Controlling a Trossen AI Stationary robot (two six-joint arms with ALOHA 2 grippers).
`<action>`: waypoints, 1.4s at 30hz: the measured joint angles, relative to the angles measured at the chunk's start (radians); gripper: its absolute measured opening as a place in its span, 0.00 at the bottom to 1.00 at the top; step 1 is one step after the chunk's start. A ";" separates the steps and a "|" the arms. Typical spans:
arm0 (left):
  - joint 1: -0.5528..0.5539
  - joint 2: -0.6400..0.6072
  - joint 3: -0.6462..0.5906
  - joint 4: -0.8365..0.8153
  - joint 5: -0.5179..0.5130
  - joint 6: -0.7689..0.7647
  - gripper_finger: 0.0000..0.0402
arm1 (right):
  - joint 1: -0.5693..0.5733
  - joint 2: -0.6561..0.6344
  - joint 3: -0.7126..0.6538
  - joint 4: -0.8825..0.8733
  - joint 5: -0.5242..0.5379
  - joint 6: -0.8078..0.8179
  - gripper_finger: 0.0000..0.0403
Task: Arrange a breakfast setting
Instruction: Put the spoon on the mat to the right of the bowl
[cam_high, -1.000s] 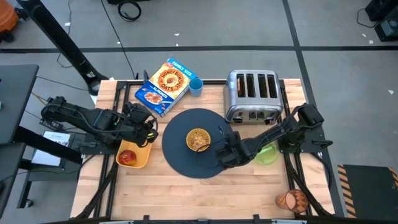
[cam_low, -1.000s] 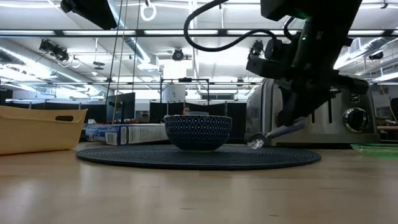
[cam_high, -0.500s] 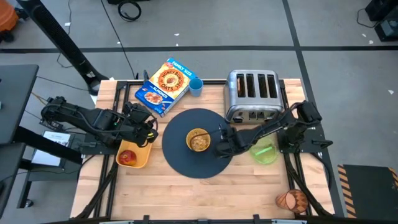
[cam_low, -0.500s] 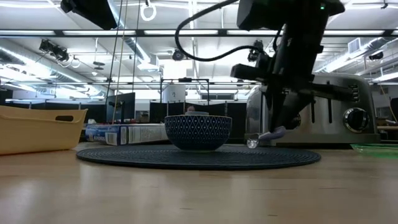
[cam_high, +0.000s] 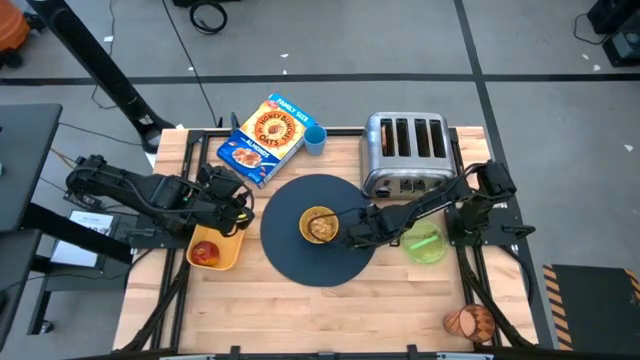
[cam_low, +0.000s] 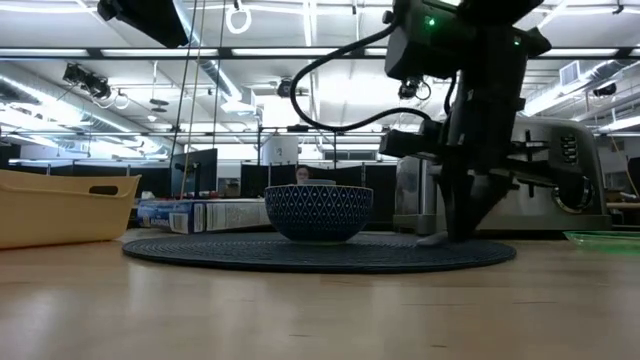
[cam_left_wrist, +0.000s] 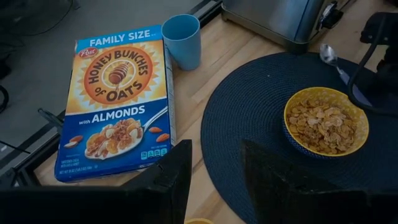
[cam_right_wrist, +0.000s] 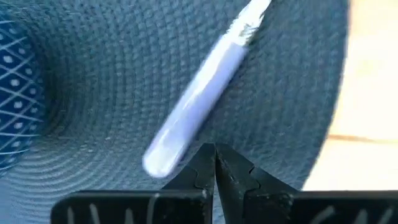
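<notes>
right end effector (cam_high: 357, 233) low over the large dark blue-grey round mat (cam_high: 290, 255), fingers (cam_right_wrist: 208, 168) pressed together, empty; metal spoon with pale handle (cam_right_wrist: 193, 109) flat on the mat just beside it, near the small yellowish cereal bowl (cam_high: 319, 225); left end effector (cam_high: 228, 205) parked above the yellow bin (cam_high: 226, 256), fingers apart; translucent green plate (cam_high: 428, 246) on the wooden table (cam_high: 300, 310).

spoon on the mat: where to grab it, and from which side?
Mid-handle, straight from above, fingers across its narrow width. The spoon lies flat on the mat beside the cereal bowl, so a side approach has nothing to get under.
</notes>
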 joint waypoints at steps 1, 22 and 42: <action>0.000 0.000 0.000 0.000 0.000 0.000 0.36 | 0.000 0.000 0.002 -0.011 0.000 -0.009 0.04; 0.000 0.000 0.000 0.000 0.000 -0.002 0.36 | -0.134 -0.002 0.101 -0.221 0.079 0.045 0.33; 0.000 0.000 0.000 0.000 0.000 0.001 0.36 | -0.173 -0.002 0.008 -0.093 0.072 -0.020 0.21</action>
